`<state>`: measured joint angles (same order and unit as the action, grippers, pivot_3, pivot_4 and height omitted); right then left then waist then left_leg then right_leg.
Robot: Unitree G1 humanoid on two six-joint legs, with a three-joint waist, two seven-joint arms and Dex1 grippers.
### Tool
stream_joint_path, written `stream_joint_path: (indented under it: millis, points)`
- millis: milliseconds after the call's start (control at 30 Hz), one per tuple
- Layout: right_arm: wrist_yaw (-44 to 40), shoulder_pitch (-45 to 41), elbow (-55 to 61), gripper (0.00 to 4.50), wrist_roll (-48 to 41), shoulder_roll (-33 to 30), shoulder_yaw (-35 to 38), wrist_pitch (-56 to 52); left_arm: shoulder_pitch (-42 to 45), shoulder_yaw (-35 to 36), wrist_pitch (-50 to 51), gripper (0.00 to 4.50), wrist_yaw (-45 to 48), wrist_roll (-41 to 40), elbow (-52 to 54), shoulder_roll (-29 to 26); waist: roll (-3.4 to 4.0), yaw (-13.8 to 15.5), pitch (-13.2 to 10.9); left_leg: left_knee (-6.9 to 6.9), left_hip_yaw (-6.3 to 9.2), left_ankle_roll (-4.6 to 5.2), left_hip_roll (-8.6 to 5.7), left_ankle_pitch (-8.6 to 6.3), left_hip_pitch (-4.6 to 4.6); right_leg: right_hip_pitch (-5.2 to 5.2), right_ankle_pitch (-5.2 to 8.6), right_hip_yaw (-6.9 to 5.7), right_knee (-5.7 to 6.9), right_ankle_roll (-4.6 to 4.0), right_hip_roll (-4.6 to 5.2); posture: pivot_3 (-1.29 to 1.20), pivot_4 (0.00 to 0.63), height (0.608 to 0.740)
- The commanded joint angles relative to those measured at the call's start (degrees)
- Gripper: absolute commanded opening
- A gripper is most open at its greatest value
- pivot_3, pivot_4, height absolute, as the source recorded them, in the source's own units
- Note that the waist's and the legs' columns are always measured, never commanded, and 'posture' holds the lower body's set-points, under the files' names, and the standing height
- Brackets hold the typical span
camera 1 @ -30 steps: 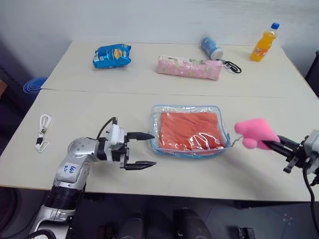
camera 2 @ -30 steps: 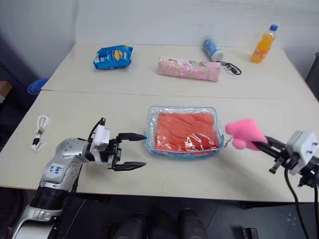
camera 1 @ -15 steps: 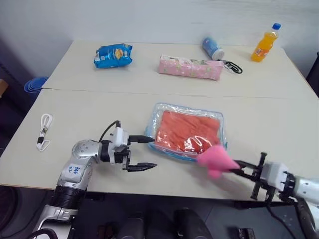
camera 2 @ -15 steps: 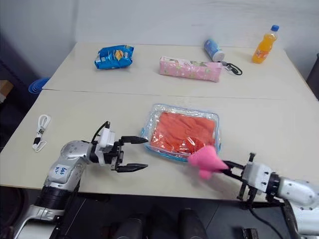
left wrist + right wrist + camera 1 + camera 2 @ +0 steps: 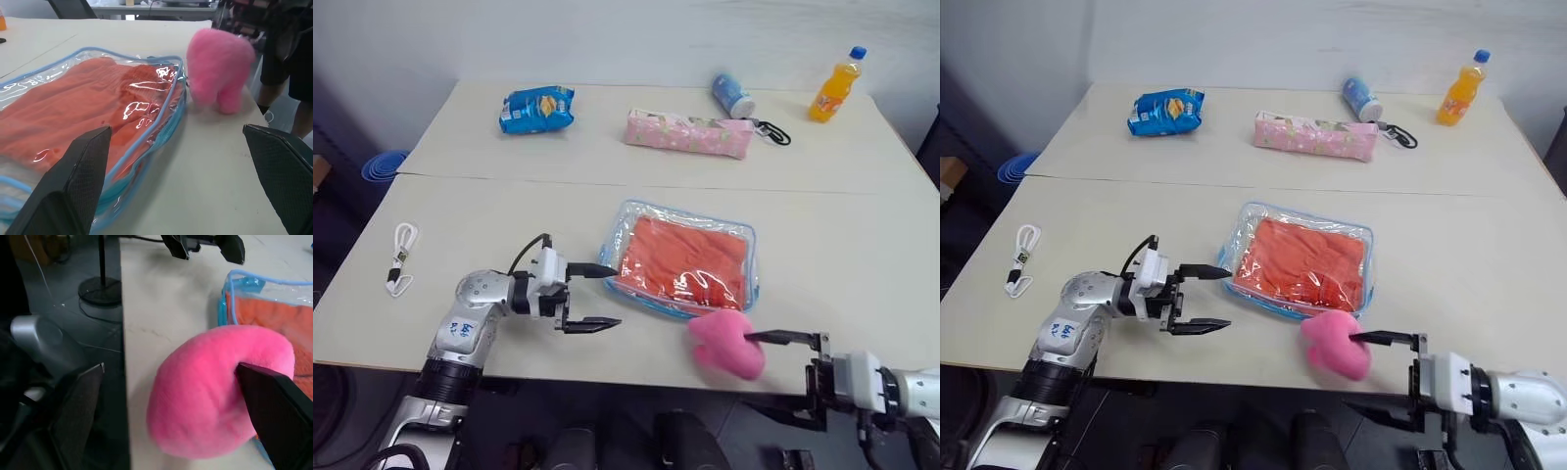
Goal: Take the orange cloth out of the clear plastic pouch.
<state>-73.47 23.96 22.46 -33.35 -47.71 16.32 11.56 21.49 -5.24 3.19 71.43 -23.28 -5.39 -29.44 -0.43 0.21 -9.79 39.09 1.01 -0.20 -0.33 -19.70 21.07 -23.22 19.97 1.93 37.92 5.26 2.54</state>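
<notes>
Showing possibly "640", sticker (image 5: 460, 333) on left arm; bag (image 5: 533, 108) print unreadable.

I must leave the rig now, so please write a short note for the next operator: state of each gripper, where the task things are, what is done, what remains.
Left gripper: open, holding nothing, just beside the near-left corner of the clear plastic pouch.
Right gripper: open, one finger against the pink plush toy, which lies at the table's front edge beside the pouch's near-right corner.
Orange cloth: fully inside the pouch, mid-table.
Done: nothing of the removal itself.
Left: open the pouch, pull the cloth out.
</notes>
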Motion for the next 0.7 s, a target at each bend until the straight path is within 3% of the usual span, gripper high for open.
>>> stream_joint_path:
  millis: [33,133,233,300,500,700]
  points:
    - [-3.0,0.7,-2.0,4.44,-4.2,-3.2,7.6,-2.8,-0.7,0.9,-1.1,4.50,0.6,0.1,0.2,-0.7,0.00,-0.1,0.0,0.00,0.01,0.18,0.00,-0.10,-0.04,0.05,0.00,0.00,-0.02,0.00,0.00,0.00,0.150,0.740]
    - [-5.4,-1.9,-8.6,4.44,-3.5,-4.9,10.4,-2.8,-0.9,1.0,-1.5,4.50,0.8,0.1,-0.1,-0.9,0.00,-0.2,0.0,-0.02,-0.01,0.23,0.00,-0.13,-0.12,0.12,0.00,0.00,-0.04,0.00,-0.01,0.00,0.150,0.740]
    - [-5.9,-10.3,-20.4,4.44,1.1,-6.0,9.9,1.4,-0.7,1.2,-1.7,4.50,1.0,-0.1,-0.3,-0.9,0.00,-0.3,0.0,-0.02,-0.03,0.24,0.01,-0.13,-0.17,0.17,0.00,0.01,-0.07,0.00,-0.01,0.00,0.150,0.740]
    - [-5.9,-16.5,-27.8,4.44,8.1,-6.5,7.0,9.3,-0.7,1.2,-1.9,4.50,1.4,-0.3,-0.2,-0.9,0.01,-0.4,0.0,-0.03,-0.02,0.23,0.01,-0.13,-0.25,0.22,0.00,-0.01,-0.06,0.00,-0.01,0.00,0.150,0.740]
    - [-4.0,-34.2,-39.6,4.44,18.9,-2.9,-4.4,19.7,-1.1,1.1,-0.8,4.50,2.3,-0.9,1.3,-1.1,0.07,-0.6,-0.1,-0.18,-0.09,0.19,0.05,-0.11,-0.58,0.43,0.02,0.03,-0.07,-0.03,-0.04,0.00,0.150,0.740]
    - [-4.0,-42.2,-42.5,4.44,20.7,1.8,-12.2,24.5,-1.2,0.9,-0.2,4.50,2.2,-0.8,2.1,-1.0,0.07,-0.4,-0.1,-0.10,-0.08,0.00,0.03,-0.02,-0.56,0.48,0.02,0.00,-0.08,-0.02,0.01,0.00,0.150,0.740]
